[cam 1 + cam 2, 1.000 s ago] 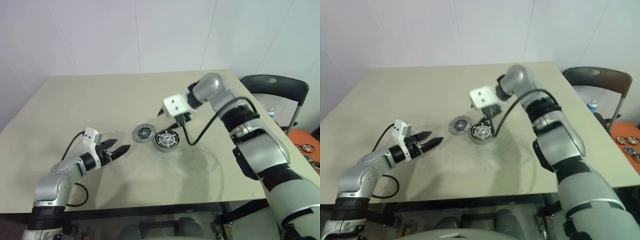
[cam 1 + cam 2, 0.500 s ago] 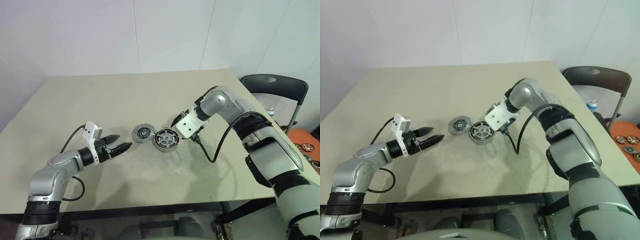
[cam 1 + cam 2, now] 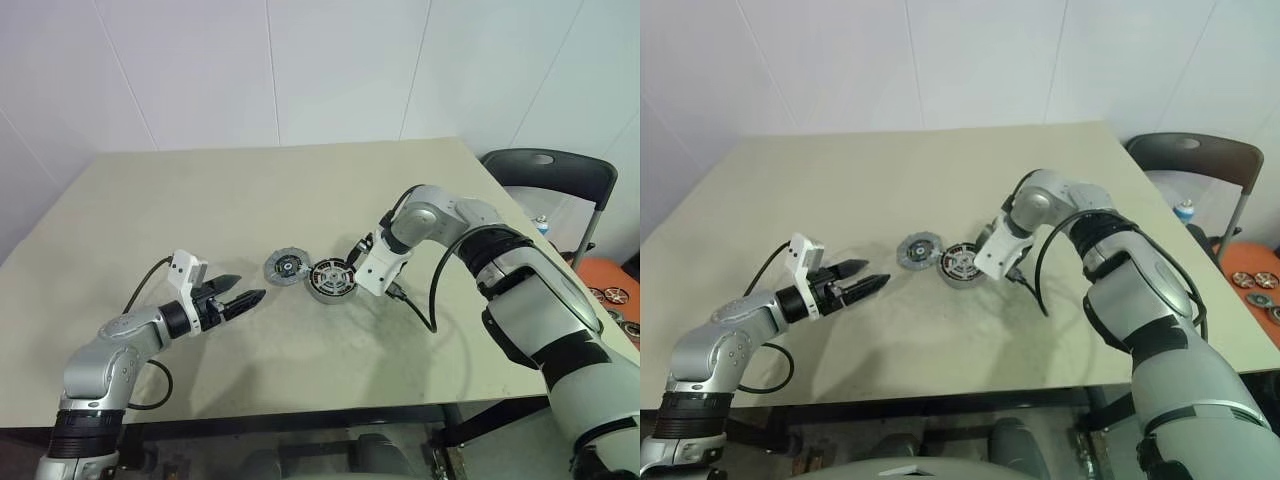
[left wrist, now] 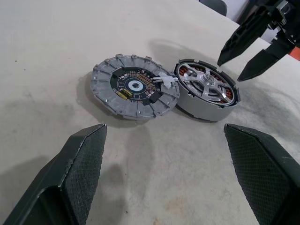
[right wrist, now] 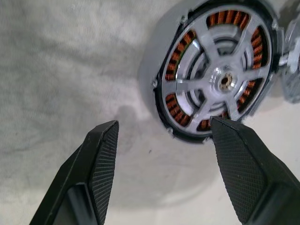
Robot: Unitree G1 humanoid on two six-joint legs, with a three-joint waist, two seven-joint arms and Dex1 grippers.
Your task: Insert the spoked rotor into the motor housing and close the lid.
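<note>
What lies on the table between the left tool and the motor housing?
The lid lies there, its edge against the motor housing, as the left wrist view shows. From the left tool to the lid, the table is bare.

A beige bench with a matte, faintly speckled top stands against a white panelled wall with thin vertical seams. At about three o'clock from the bench stands a dark folding chair, with an orange object low beside it
</note>
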